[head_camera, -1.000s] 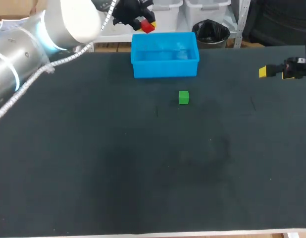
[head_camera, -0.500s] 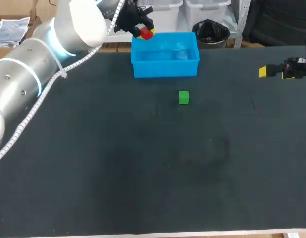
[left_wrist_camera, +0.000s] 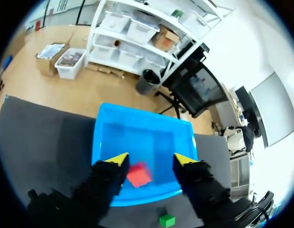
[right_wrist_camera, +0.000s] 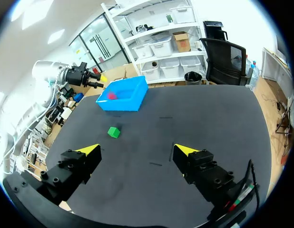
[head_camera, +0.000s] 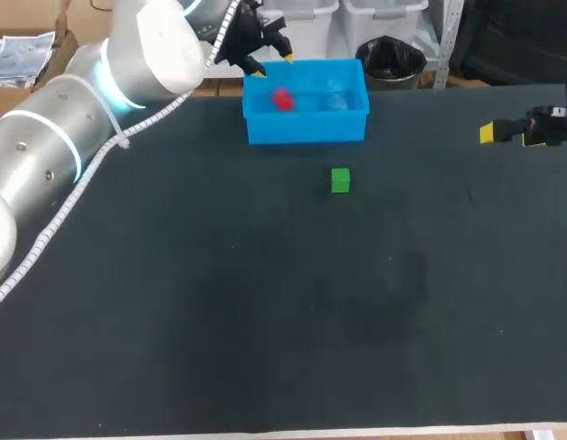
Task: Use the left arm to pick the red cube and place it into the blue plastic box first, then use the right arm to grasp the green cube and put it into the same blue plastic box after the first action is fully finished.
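left pincer [left_wrist_camera: 151, 160]: fingers apart, nothing clamped. It hangs over the blue plastic box [head_camera: 306, 126], at its left back corner in the head view.
red cube [left_wrist_camera: 139, 174]: inside the box outline, below and between my open fingers, touching neither. Can't tell if it is flat on the box floor.
risk 1, bounce: if the cube isn't settled, it could hop or roll toward a wall. I judge the walls high enough to keep it in, but I'd confirm before calling step one done.
risk 2, retreat: my fingertips are close to the box rim. A low or sideways pull-out could clip the rim and shove the box across the table [head_camera: 265, 321]. Lift first.
risk 3, ordering: the right arm must wait until the left is fully clear. Starting early breaks the sequence and puts both arms over the same box, so a collision is likely.
right pincer [right_wrist_camera: 137, 152]: fingers wide apart and empty, at the table's right side, well apart from everything.
green cube [head_camera: 339, 180]: on the table in front of the box, near it but not touching.
risk 4, green grasp: it is a small, light cube. An off-centre descent lands one finger on it or knocks it toward the box wall.
risk 5, drop: if the box was shoved in the retreat, the right arm's drop point would be off.
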